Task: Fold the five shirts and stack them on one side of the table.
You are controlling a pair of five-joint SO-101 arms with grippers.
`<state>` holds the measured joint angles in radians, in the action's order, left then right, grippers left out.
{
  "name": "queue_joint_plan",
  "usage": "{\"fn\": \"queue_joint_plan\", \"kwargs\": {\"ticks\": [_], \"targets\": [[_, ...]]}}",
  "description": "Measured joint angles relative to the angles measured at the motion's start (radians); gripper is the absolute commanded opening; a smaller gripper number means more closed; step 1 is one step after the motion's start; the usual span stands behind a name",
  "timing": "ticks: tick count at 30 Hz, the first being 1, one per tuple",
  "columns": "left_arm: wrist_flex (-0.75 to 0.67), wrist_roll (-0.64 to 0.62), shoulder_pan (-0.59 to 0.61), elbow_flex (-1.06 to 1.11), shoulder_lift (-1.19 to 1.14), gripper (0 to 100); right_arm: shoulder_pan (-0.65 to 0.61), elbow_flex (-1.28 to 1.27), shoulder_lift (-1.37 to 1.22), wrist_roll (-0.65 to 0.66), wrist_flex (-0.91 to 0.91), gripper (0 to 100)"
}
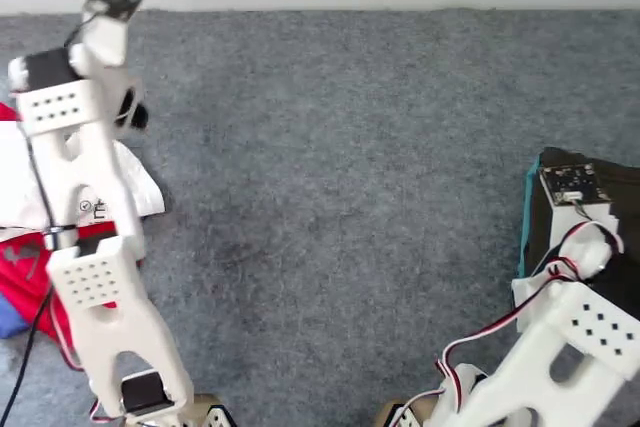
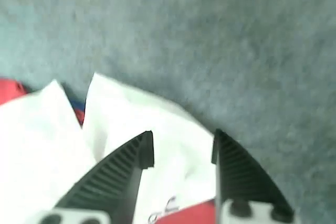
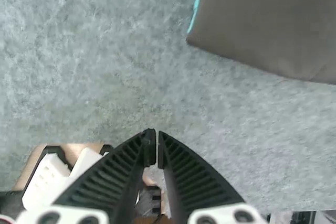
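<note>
Hanging nearest the lens at the left, the left gripper [image 2: 181, 148] is gaping wide and gripping nothing. It is hovering over a loose white shirt [image 2: 131, 124], which is lying heaped with a red shirt [image 1: 25, 277] at the left edge of the table [image 1: 340, 147]. On the right, a dark shirt [image 1: 610, 187] is sitting folded with a teal edge [image 1: 525, 217] peeking from beneath. The stack is probably only beginning, with the heap waiting to be folded. Nearby, the right gripper [image 3: 152, 140] is pinching closed on nothing.

Grey tabletop [image 1: 350, 147], white shirt [image 2: 126, 108], red shirt [image 1: 22, 282], dk brown shirt [image 3: 273, 19] w/ teal edge [image 1: 523, 222]
</note>
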<state>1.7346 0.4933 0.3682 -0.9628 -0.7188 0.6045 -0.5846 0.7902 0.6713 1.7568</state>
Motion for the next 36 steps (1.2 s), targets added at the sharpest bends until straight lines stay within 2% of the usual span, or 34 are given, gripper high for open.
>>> {"fn": "queue_joint_plan", "kwargs": {"ticks": [3,9,13,17,20,27,32,36], "targets": [[-0.028,0.051,0.041,0.12,0.0,20,0.0,-0.032,0.0,0.0,0.0,0.9],[-0.157,0.064,0.083,0.261,-0.026,19,0.0,-0.041,0.0,0.0,0.0,0.9],[-0.196,0.064,0.083,0.262,-0.124,13,0.0,-0.041,0.0,0.0,0.0,0.9],[-0.204,0.064,0.077,0.259,-0.178,1,0.0,-0.041,0.0,0.0,0.0,0.9],[-0.183,0.064,0.049,0.256,-0.178,1,0.0,-0.041,0.0,0.0,0.0,0.9],[-0.017,0.057,-0.051,0.055,-0.127,1,0.0,-0.041,0.0,0.0,0.0,0.9],[0.0,-0.031,-0.163,-0.166,-0.012,1,0.0,-0.041,0.0,0.0,0.0,0.9],[0.0,-0.104,-0.285,-0.255,0.081,1,0.0,-0.041,0.0,0.0,0.0,0.9]]}}
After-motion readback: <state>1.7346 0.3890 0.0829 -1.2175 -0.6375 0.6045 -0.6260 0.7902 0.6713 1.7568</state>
